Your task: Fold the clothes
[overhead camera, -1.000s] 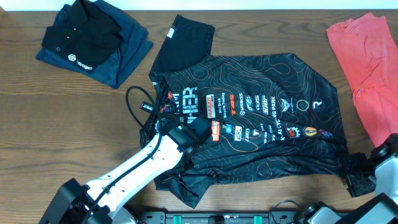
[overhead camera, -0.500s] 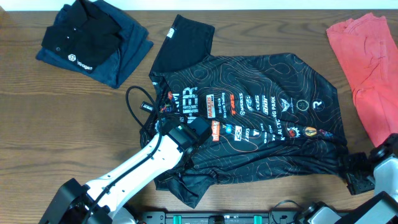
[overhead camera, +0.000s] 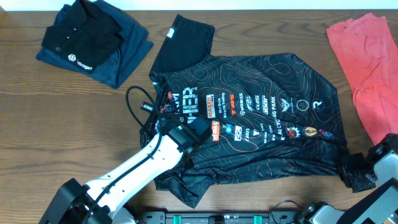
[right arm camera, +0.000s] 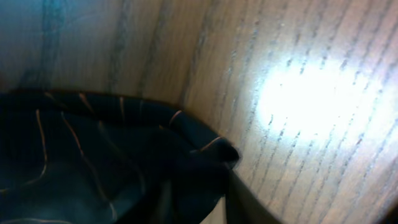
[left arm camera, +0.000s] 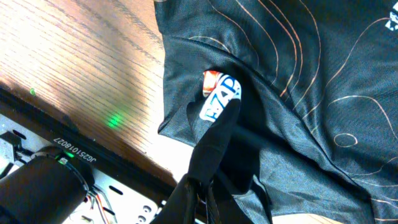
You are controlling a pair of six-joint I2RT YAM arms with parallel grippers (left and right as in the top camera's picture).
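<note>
The clothes (overhead camera: 261,118), a black jersey with orange-white contour lines and rows of logos, lie spread across the middle of the table. One sleeve points to the far edge of the table. My left gripper (overhead camera: 196,130) sits over the jersey's left part. In the left wrist view my left gripper (left arm camera: 203,194) is shut on a raised fold of the clothes (left arm camera: 298,93). My right gripper (overhead camera: 359,178) is at the jersey's near right corner. In the right wrist view that bunched corner of the clothes (right arm camera: 93,155) fills the narrow gap of my right gripper (right arm camera: 199,202).
A folded stack of dark garments with a black polo (overhead camera: 93,40) on top lies at the far left. A coral-red garment (overhead camera: 367,68) lies at the right edge. A black cable (overhead camera: 134,106) loops beside the left arm. The table's near edge and a metal rail (left arm camera: 68,149) are close behind the left gripper.
My right gripper has closed in on the jersey's near right corner. The left arm and the rest of the jersey have not moved.
</note>
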